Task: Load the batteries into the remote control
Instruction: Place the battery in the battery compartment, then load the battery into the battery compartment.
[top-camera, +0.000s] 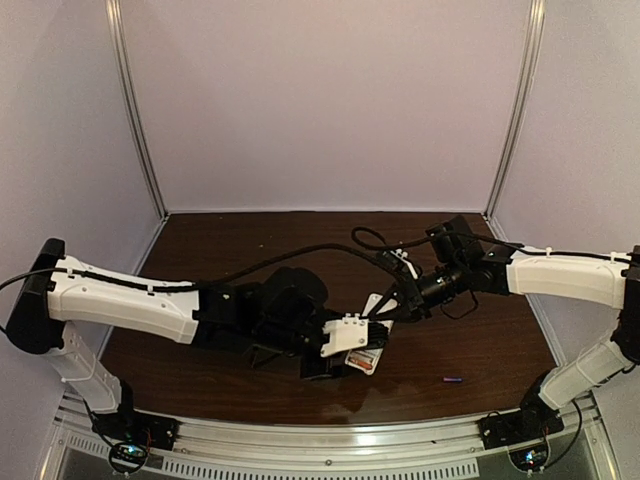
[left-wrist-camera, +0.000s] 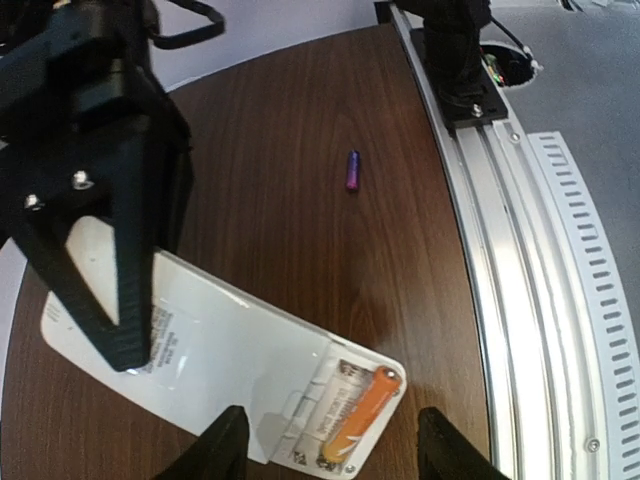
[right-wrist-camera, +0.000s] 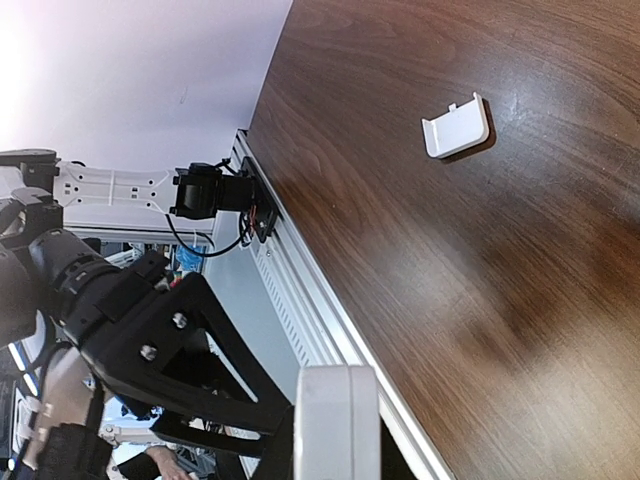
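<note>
The white remote control (left-wrist-camera: 230, 345) is held above the table, face down and tilted, its battery compartment open. The orange battery (left-wrist-camera: 362, 412) sits in the compartment's outer slot; the slot beside it holds no battery. The purple battery (left-wrist-camera: 352, 170) lies loose on the table, also in the top view (top-camera: 452, 380). My left gripper (left-wrist-camera: 335, 452) is open, its fingers (left-wrist-camera: 225, 447) on either side of the remote's compartment end, not touching it. My right gripper (top-camera: 388, 312) is shut on the remote's other end; the remote's edge (right-wrist-camera: 335, 420) shows between its jaws.
The plain white battery cover (right-wrist-camera: 457, 127) lies apart on the brown table. The metal rail (left-wrist-camera: 500, 260) runs along the table's near edge, close to the remote. The arm bases stand on that rail (top-camera: 330, 445).
</note>
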